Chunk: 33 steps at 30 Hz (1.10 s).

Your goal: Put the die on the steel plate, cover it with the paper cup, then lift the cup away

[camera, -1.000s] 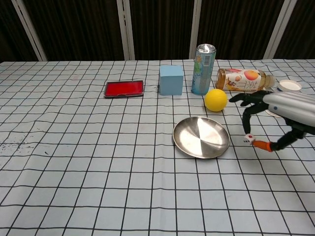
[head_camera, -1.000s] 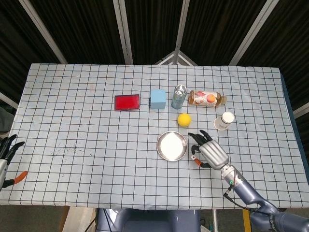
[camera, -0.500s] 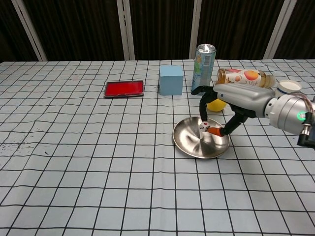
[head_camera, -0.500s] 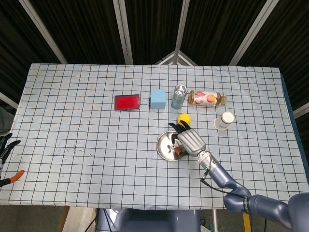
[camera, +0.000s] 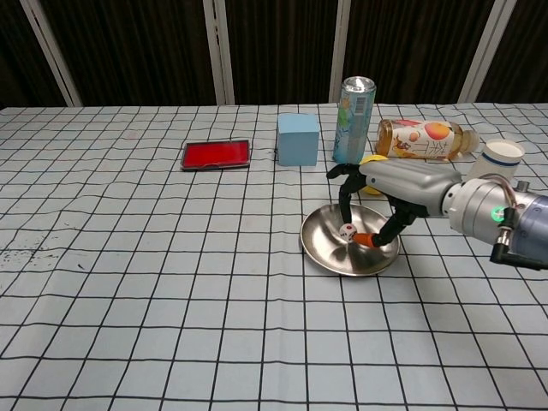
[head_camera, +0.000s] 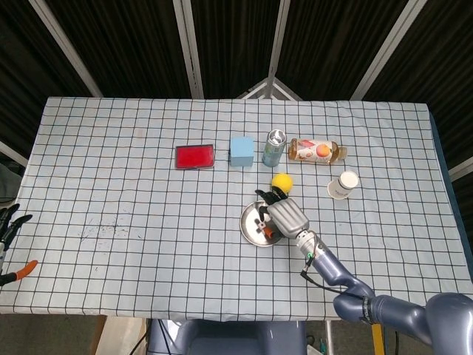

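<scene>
My right hand hangs over the round steel plate at mid table, seen from above as right hand covering the right half of the plate. It pinches the small white die between a fingertip and the orange-tipped thumb, low over the plate's middle. The white paper cup stands to the right, apart from the hand, near cup in the head view. My left hand shows only at the far left edge, fingers spread and holding nothing.
Behind the plate stand a yellow ball, a drink can, a lying juice bottle and a light blue cube. A red case lies further left on the checked tablecloth.
My right hand carried the die leftward from the cloth to over the plate, then sank lower toward the plate's middle. The left hand stays at the edge.
</scene>
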{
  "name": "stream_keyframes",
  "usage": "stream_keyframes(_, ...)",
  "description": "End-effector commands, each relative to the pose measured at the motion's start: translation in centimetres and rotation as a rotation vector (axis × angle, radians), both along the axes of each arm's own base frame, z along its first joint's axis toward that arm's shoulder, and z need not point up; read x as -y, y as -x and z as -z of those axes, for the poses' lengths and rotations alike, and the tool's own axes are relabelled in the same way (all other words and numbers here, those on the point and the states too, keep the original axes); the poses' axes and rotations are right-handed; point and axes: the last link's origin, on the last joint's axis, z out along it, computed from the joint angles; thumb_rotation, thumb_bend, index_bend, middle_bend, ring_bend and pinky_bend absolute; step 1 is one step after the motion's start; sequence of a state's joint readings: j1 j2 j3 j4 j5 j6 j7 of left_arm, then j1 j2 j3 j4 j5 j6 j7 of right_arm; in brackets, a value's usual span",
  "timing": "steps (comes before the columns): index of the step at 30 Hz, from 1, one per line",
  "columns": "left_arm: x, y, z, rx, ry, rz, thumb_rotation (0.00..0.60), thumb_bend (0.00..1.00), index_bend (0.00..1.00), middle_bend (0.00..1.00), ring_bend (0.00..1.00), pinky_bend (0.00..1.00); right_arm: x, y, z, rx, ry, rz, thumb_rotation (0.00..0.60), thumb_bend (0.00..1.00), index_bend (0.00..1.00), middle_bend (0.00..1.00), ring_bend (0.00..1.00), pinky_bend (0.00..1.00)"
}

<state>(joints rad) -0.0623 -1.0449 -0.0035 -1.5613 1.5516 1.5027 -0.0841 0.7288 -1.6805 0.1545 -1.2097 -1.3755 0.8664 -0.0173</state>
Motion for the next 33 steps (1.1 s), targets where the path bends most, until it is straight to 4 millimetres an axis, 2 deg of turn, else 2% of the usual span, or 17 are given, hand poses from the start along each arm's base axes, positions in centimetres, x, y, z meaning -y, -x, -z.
stream_keyframes(1, 0.0, 0.0, 0.0, -0.001, -0.001, 0.000, 0.600, 0.29, 0.15, 0.00, 0.00, 0.02, 0.2, 0.1, 0.1, -0.014, -0.010, 0.012, 0.600, 0.33, 0.48, 0.10, 0.10, 0.00)
stream_keyframes(3, 0.0, 0.0, 0.0, -0.002, 0.000, -0.001, 0.600, 0.29, 0.15, 0.00, 0.00, 0.02, 0.2, 0.2, 0.1, -0.026, -0.014, 0.015, 0.600, 0.28, 0.41, 0.10, 0.09, 0.00)
stream_keyframes(6, -0.1, 0.0, 0.0, -0.003, -0.001, -0.003, 0.600, 0.29, 0.15, 0.00, 0.00, 0.02, 0.4, 0.1, 0.1, -0.028, -0.006, 0.028, 0.600, 0.26, 0.35, 0.10, 0.08, 0.00)
stream_keyframes(15, 0.0, 0.1, 0.0, -0.004, -0.002, -0.006, 0.600, 0.29, 0.15, 0.00, 0.00, 0.02, 0.6, 0.0, -0.3, -0.030, 0.023, 0.045, 0.600, 0.21, 0.24, 0.06, 0.03, 0.00)
stream_keyframes(18, -0.1, 0.1, 0.0, -0.003, -0.004, -0.005, 0.600, 0.29, 0.15, 0.00, 0.00, 0.02, 0.6, 0.0, -1.0, -0.010, 0.041, 0.051, 0.600, 0.21, 0.20, 0.06, 0.03, 0.00)
stream_keyframes(20, -0.1, 0.1, -0.1, -0.003, -0.005, -0.006, 0.600, 0.29, 0.15, 0.00, 0.00, 0.02, 0.7, -0.2, -2.0, 0.026, 0.068, 0.055, 0.600, 0.21, 0.19, 0.06, 0.03, 0.00)
stream_keyframes(27, -0.1, 0.0, 0.1, -0.005, 0.001, -0.006, 0.600, 0.29, 0.15, 0.00, 0.00, 0.02, 1.5, 0.5, -7.6, 0.146, 0.226, 0.073, 0.600, 0.21, 0.19, 0.06, 0.03, 0.00)
stream_keyframes(29, 0.0, 0.0, 0.2, -0.006, 0.004, -0.002, 0.600, 0.29, 0.15, 0.00, 0.00, 0.02, 1.9, 1.4, -9.5, 0.147, 0.278, 0.097, 0.600, 0.21, 0.19, 0.06, 0.03, 0.00)
stream_keyframes(33, 0.1, -0.1, 0.2, -0.006, 0.006, 0.000, 0.600, 0.29, 0.15, 0.00, 0.00, 0.02, 2.7, 3.5, -12.1, 0.126, 0.342, 0.165, 0.600, 0.21, 0.19, 0.06, 0.03, 0.00)
